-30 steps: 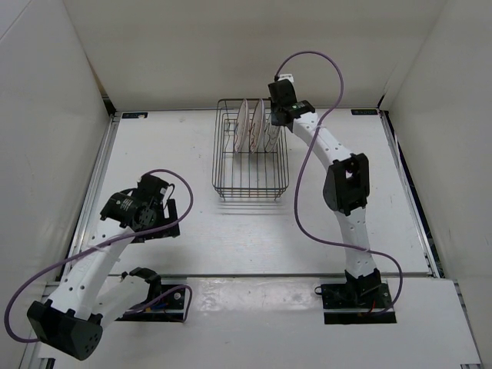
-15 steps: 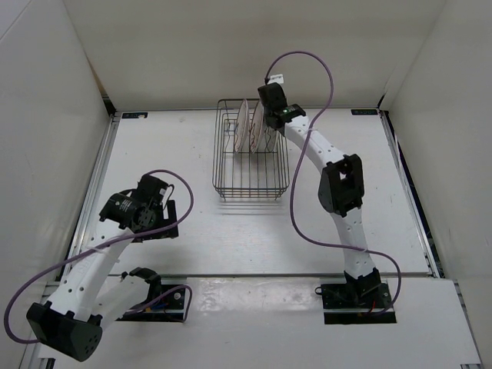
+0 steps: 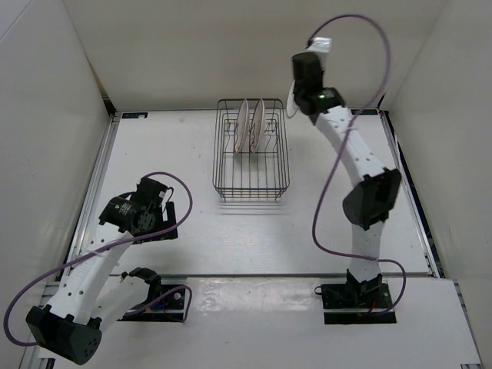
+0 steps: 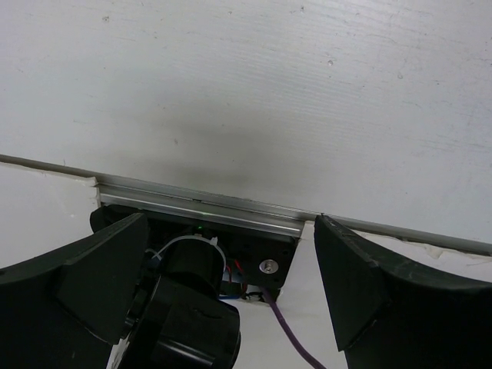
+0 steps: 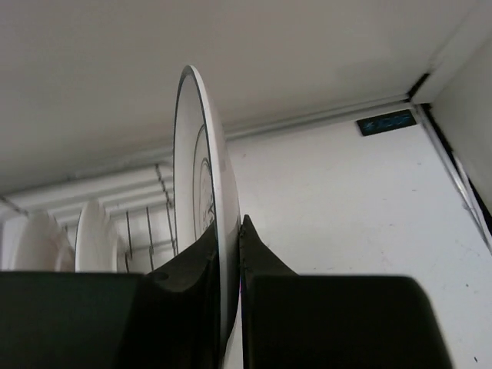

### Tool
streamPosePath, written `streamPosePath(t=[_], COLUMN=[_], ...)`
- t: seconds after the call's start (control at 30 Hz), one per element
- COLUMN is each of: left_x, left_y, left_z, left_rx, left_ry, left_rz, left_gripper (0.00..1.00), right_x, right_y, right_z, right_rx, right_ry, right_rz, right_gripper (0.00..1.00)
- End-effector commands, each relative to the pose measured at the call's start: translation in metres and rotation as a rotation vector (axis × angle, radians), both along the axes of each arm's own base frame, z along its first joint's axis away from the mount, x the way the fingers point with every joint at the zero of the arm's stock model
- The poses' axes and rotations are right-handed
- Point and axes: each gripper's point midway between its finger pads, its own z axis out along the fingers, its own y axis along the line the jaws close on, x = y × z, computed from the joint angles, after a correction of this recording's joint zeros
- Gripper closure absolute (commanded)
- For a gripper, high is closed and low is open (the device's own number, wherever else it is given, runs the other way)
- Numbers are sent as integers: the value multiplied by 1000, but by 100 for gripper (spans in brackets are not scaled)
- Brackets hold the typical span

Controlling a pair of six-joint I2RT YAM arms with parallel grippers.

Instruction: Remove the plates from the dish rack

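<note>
The back middle of the counter is taken up by the dish rack. Approach from the sides is barred by its wire walls and upright prongs, so entry is left only from above. Two plates are stood on edge in its far half with narrow gaps between them; the near half is left free. Open counter is seen in front of the rack and on both sides. The near left is blocked by the left arm. The space is bounded by white walls on three sides. A third plate, clamped edge-on in the right end effector, is held raised just right of the rack's far right corner.
</note>
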Motion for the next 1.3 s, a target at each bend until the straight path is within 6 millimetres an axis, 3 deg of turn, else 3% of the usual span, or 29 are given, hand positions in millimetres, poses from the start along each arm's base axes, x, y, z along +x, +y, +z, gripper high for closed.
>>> streamPosePath(t=[0.0, 0.03, 0.07, 0.1, 0.13, 0.17, 0.2, 0.23, 0.27, 0.3, 0.33, 0.4, 0.5, 0.53, 0.63, 0.7, 0.73, 0.8, 0.83, 0.87, 0.9, 1.0, 1.27], left_x=[2, 4, 3, 5, 5, 3, 2, 1, 1, 0, 1, 2, 3, 4, 4, 3, 3, 2, 2, 1, 0, -3, -6], left_y=[3, 2, 2, 0, 1, -3, -5, -6, -7, -8, -8, -8, -8, -9, -11, -11, -10, -9, -7, -6, -6, -6, -3], left_z=[0, -2, -3, -2, -3, -5, -5, -6, -7, -9, -9, -8, -10, -11, -14, -15, -15, -15, -14, -15, -15, -18, -19], left_rx=[2, 2, 1, -4, -4, -17, -28, -31, -35, -41, -41, -36, -31, -32, -40, -42, -42, -35, -27, -24, -21, -21, -1], left_ry=[-33, -29, -27, -33, -29, -14, -1, 9, 10, 14, 15, 12, 19, 21, 31, 36, 36, 38, 36, 43, 44, 70, 91], left_rz=[20, 20, 19, 20, 20, 7, -7, -12, -12, -14, -19, -20, -27, -31, -33, -34, -30, -24, -21, -18, -19, -27, -36], left_gripper=[0, 0, 0, 0, 0, 0, 0, 0, 0, 0, 0, 0, 0, 0, 0, 0, 0, 0, 0, 0, 0, 0, 0], right_x=[-26, -30, -40, -43, -51, -53, -55, -62, -73, -80, -83, -89, -92, -100, -97, -99, -100, -98, -107, -106, -122, -124, -116], right_y=[-83, -101, -128, -133, -167, -160, -165, -167, -185, -181, -201, -201, -200, -199, -202, -204, -204, -206, -204, -208, -211, -205, -204], right_z=[78, 54, 44, 29, -27, -18, -30, -55, -82, -103, -113, -140, -160, -180, -188, -206, -215, -220, -235, -233, -247, -261, -261], right_rx=[229, 271, 291, 330, 392, 486, 508, 541, 583, 612, 633, 669, 716, 763, 808, 816, 817, 817, 809, 821, 799, 828, 817], right_ry=[-185, -132, -98, -62, 34, 11, 23, 40, 90, 134, 148, 227, 219, 244, 227, 270, 301, 342, 410, 412, 484, 513, 551], right_rz=[-241, -275, -335, -341, -457, -378, -367, -361, -389, -397, -439, -404, -380, -410, -438, -458, -474, -503, -529, -584, -652, -651, -627], right_gripper=[100, 100, 100, 100, 100, 100, 100, 100, 100, 100, 100, 100, 100, 100, 98, 91, 78, 69, 69, 69, 69, 61, 61])
